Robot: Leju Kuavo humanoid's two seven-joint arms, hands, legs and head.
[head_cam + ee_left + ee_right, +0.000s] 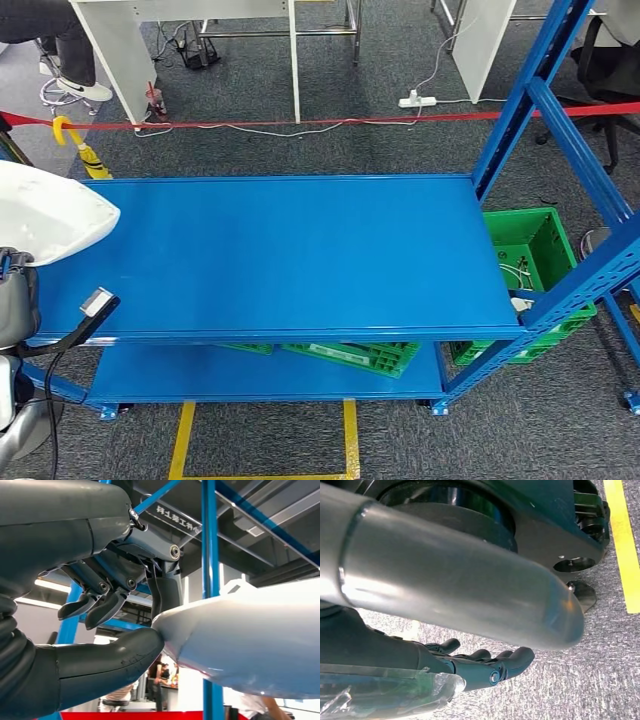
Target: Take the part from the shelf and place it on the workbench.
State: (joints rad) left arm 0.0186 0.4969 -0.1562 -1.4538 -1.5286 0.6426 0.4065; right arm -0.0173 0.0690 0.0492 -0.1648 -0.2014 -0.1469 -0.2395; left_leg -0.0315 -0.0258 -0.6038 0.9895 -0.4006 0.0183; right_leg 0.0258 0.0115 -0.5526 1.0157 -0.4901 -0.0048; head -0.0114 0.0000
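Closest in, the left hand (113,605) pinches the white part (249,640) between its thick grey thumb (105,665) and dark fingers (164,592). That part is smooth, glossy and rounded, tapering to a blunt tip, and the head view finds it (45,212) jutting over the left end of the blue shelf (287,260). Low at the robot's side, the right hand (486,665) hangs over grey carpet with its fingers loosely curled, grasping nothing. From the left wrist, blue uprights (209,540) and a ceiling show behind the part. Green crates (528,250) sit below and past the shelf's right end. Red tape (317,123) runs across the floor beyond, and yellow lines (264,440) mark the carpet in front.
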